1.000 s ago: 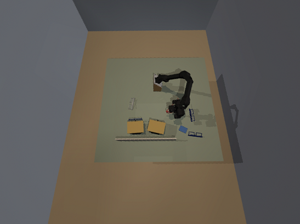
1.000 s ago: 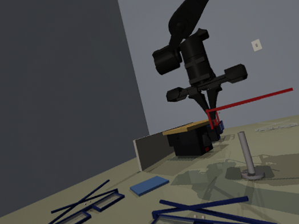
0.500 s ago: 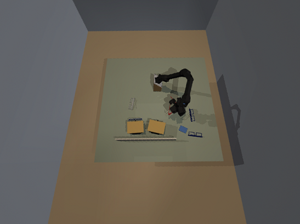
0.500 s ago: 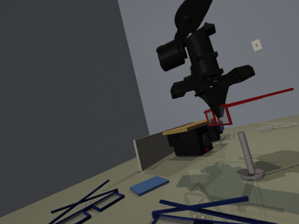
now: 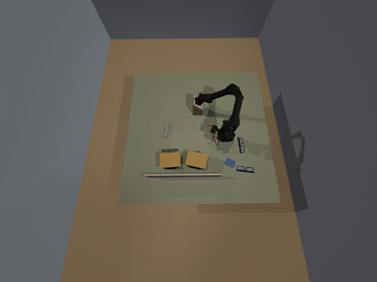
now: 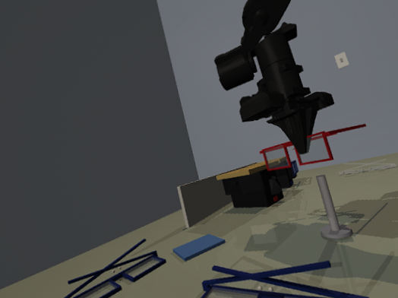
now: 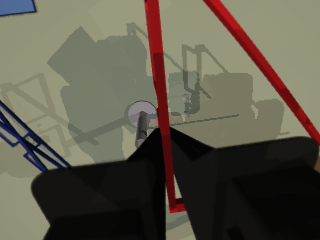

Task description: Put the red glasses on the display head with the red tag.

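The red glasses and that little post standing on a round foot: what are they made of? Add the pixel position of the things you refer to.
The red glasses (image 5: pixel 216 143) (image 6: pixel 315 162) (image 7: pixel 163 107): probably painted metal or plastic, since the rims are one even red; the lenses look like clear plastic or glass, as the background shows through. The post (image 6: pixel 328 205) (image 7: pixel 142 125): perhaps metal, being smooth, plain grey.

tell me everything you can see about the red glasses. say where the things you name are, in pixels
The red glasses (image 5: pixel 215 141) (image 6: pixel 315 161) (image 7: pixel 162 100) have thin, angular frames, perhaps plastic, with two rectangular, see-through lenses joined by a bridge. Both long, straight temples are spread open. The gripper's jaws pinch the frame near the bridge, holding it in the air, lenses roughly upright, above the height of a grey post (image 6: pixel 328 204) (image 7: pixel 142 125).
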